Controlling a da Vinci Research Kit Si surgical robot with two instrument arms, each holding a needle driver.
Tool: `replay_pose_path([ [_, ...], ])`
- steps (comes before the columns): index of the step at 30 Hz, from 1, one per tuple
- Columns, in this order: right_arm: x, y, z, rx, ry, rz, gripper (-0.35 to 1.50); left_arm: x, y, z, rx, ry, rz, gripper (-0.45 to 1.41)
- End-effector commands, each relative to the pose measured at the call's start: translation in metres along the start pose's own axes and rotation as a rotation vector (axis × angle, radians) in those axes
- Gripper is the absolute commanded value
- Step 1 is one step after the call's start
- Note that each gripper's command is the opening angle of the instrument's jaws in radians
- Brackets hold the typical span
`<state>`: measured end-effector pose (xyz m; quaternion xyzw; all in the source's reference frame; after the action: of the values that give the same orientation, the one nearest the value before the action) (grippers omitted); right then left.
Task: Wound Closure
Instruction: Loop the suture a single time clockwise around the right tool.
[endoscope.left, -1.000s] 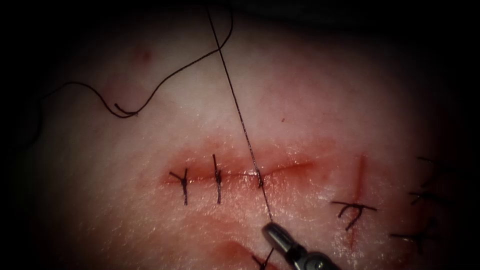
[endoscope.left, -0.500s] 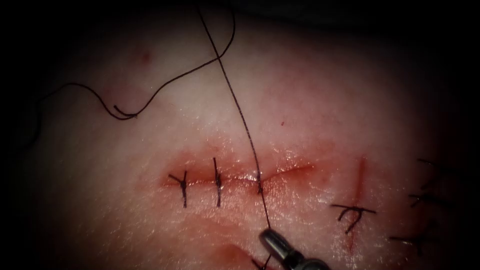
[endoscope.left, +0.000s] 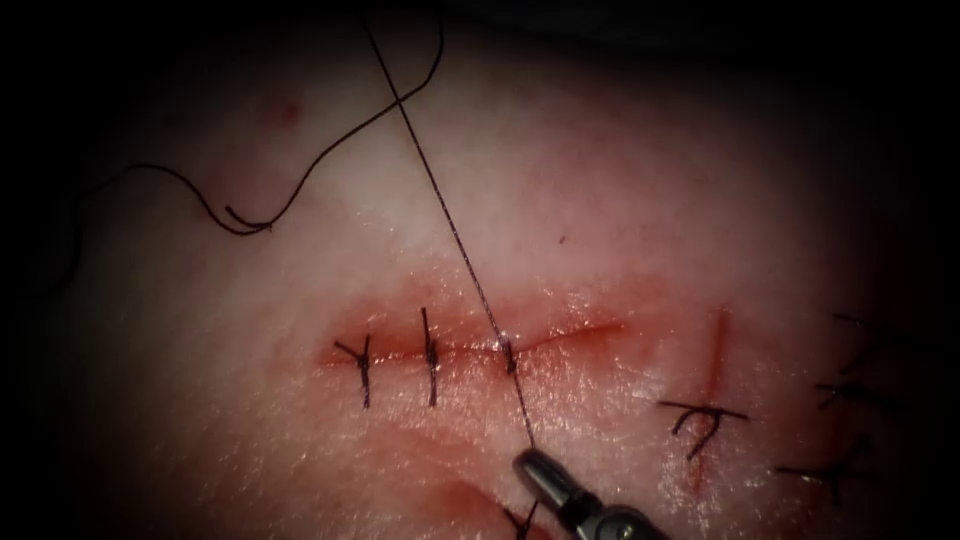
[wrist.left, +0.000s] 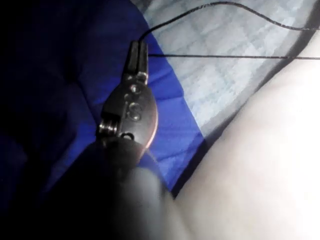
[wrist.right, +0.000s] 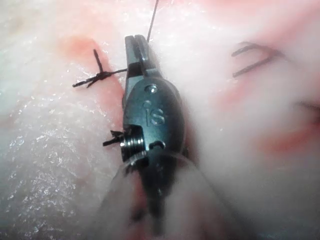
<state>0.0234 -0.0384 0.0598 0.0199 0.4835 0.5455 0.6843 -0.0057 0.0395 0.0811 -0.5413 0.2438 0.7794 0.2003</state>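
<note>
The horizontal cut (endoscope.left: 570, 335) in the tissue (endoscope.left: 600, 200) carries two tied stitches (endoscope.left: 430, 358) on its left part and a third knot (endoscope.left: 508, 358) at mid-length. A taut thread (endoscope.left: 440, 200) runs from that knot up and to the left; a short strand runs down to my right tool (endoscope.left: 528, 462), whose jaws are shut on it just below the cut. The same grip shows in the right wrist view: right tool (wrist.right: 136, 47), thread (wrist.right: 151, 17). My left tool (wrist.left: 138, 52) is off the tissue over a blue drape (wrist.left: 60, 75), jaws shut on the taut thread (wrist.left: 225, 56).
A slack loop of thread (endoscope.left: 300, 185) lies on the tissue at the upper left, its free end (endoscope.left: 232, 212) curling there. A second, vertical cut (endoscope.left: 718, 350) with a stitch (endoscope.left: 702, 415) lies to the right. More stitch ends (endoscope.left: 845, 395) sit at the far right.
The long strand's upper end has swung to the left and the strand is straight again after bowing. The right tool's tip has shifted slightly left, still holding the short strand.
</note>
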Motion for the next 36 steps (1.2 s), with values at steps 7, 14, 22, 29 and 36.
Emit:
replay_pose_path([
  [7, -0.0015, -0.0010, 0.0004, 0.000, -0.038, -0.010, -0.35, 0.0003, -0.0004, 0.0007, 0.004, -0.014, 0.040, -0.45],
  [14, -0.0024, -0.0014, 0.0000, -0.002, -0.054, -0.021, -0.35, -0.0004, -0.0014, 0.0010, -0.007, -0.005, 0.064, -0.45],
  [22, -0.0035, -0.0015, -0.0008, -0.007, -0.098, -0.036, -0.35, -0.0012, -0.0027, 0.0006, -0.022, 0.008, 0.085, -0.45],
  [29, -0.0045, -0.0021, -0.0020, 0.003, -0.119, -0.044, -0.35, -0.0016, -0.0034, 0.0001, -0.020, 0.010, 0.105, -0.45],
  [36, -0.0047, -0.0037, -0.0033, 0.009, -0.124, -0.046, -0.35, -0.0022, -0.0044, -0.0008, -0.021, 0.013, 0.128, -0.45],
])
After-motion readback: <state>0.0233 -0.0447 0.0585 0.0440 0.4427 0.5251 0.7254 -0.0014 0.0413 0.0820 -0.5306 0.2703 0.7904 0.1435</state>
